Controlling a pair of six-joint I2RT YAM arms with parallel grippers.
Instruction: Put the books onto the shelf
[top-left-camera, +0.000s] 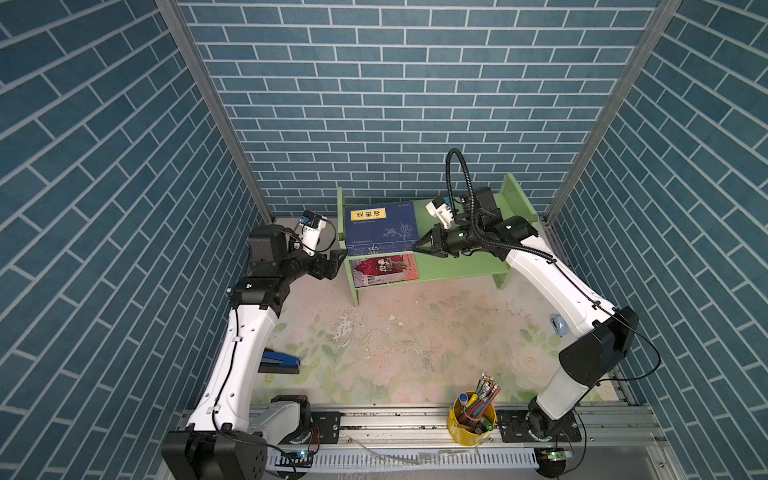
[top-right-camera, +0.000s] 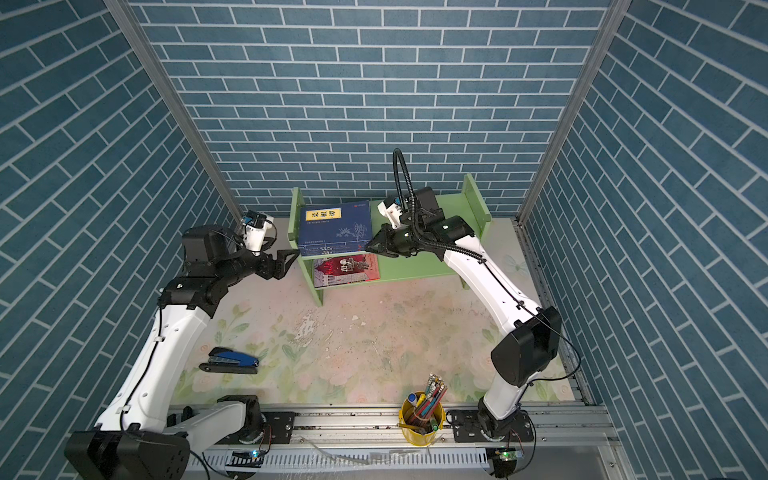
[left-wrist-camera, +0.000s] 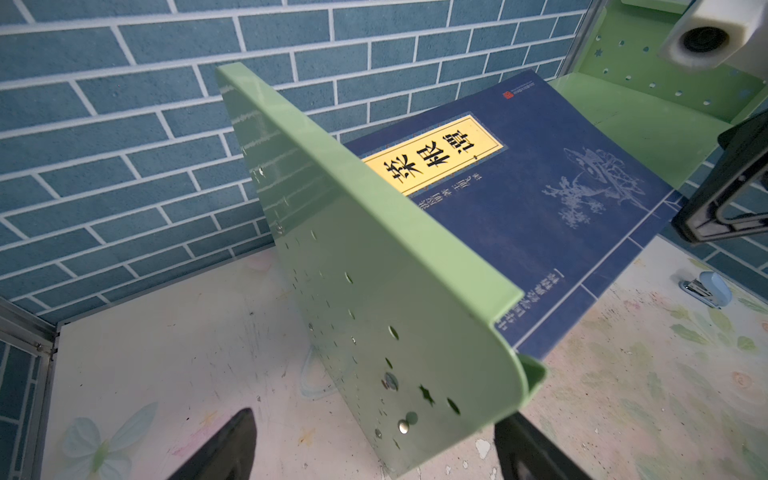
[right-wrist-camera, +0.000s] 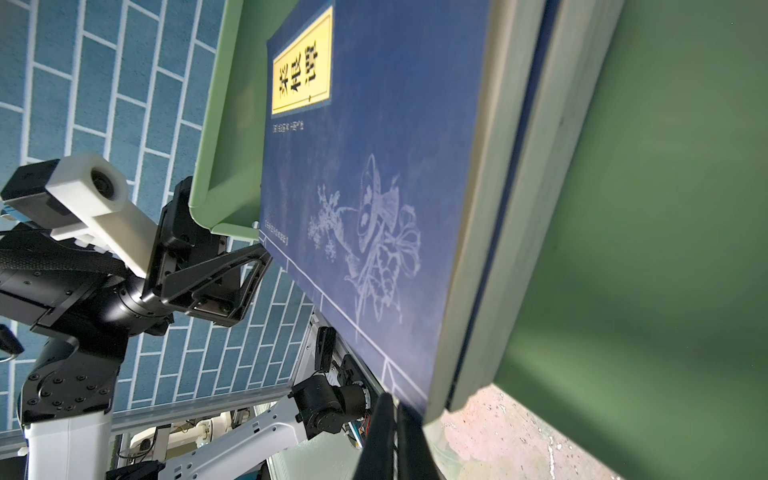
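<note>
Below both grippers, the flowered table mat (top-left-camera: 415, 345). At its far end the shelf (top-left-camera: 478, 268), light green with two tiers, standing from just right of the left gripper (top-left-camera: 338, 264) to well past the right gripper (top-left-camera: 420, 246).

On the upper tier, a flat stack of navy books (top-left-camera: 381, 226) with a yellow title label on top. Lying between the two grippers, close against the side panel (top-left-camera: 341, 220) nearest the left one. On the lower tier, directly under that stack and lower than both grippers, the red-and-grey book (top-left-camera: 384, 270), also flat.

Left gripper: jaws wide apart, holding nothing, pointed at the front edge of that side panel. From the left wrist camera, panel in line with the gap between the jaws. Touching or not, cannot tell.

Right gripper: jaws closed together, tips at the near front corner of the navy stack. Cannot tell if pinching a cover or only touching.

Well behind the right gripper, near the arm's base, a yellow cup (top-left-camera: 471, 419) full of pens. Well behind the left gripper, just beside the arm, a blue stapler (top-left-camera: 280, 360). Behind the right gripper too, just beside the arm, a small pale-blue stapler (top-left-camera: 559, 324).
</note>
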